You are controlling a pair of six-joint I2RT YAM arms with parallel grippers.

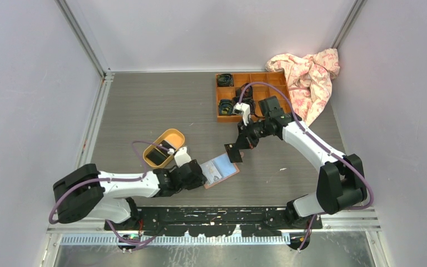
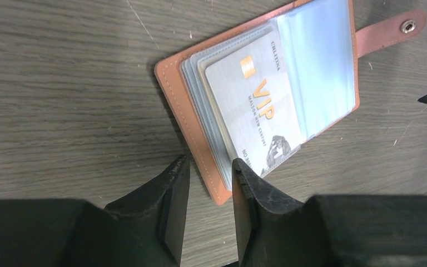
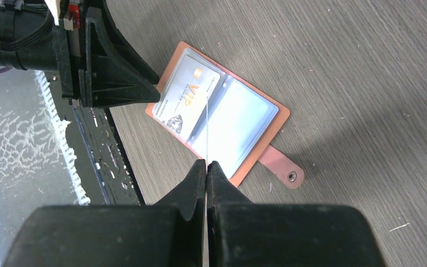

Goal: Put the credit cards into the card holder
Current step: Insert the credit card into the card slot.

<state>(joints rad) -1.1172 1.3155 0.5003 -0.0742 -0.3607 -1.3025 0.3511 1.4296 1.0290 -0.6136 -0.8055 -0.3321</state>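
Note:
The pink card holder [image 1: 220,170] lies open on the table, its bluish sleeves up and its snap tab [image 3: 282,167] to one side. A white VIP credit card [image 2: 256,105] sits in a sleeve and also shows in the right wrist view [image 3: 186,100]. My left gripper [image 2: 210,162] is partly open, its fingers straddling the holder's near corner [image 2: 217,194]. My right gripper [image 3: 206,163] is shut on another credit card [image 3: 207,128], seen edge-on as a thin line above the open sleeves. In the top view this card [image 1: 234,153] looks dark, just above the holder's far edge.
A yellow oval tray [image 1: 172,133] with a dark card-like item stands behind the left gripper. An orange-brown wooden compartment box [image 1: 250,78] with dark items and a pink patterned cloth [image 1: 308,75] are at the back right. The black base rail runs along the near edge.

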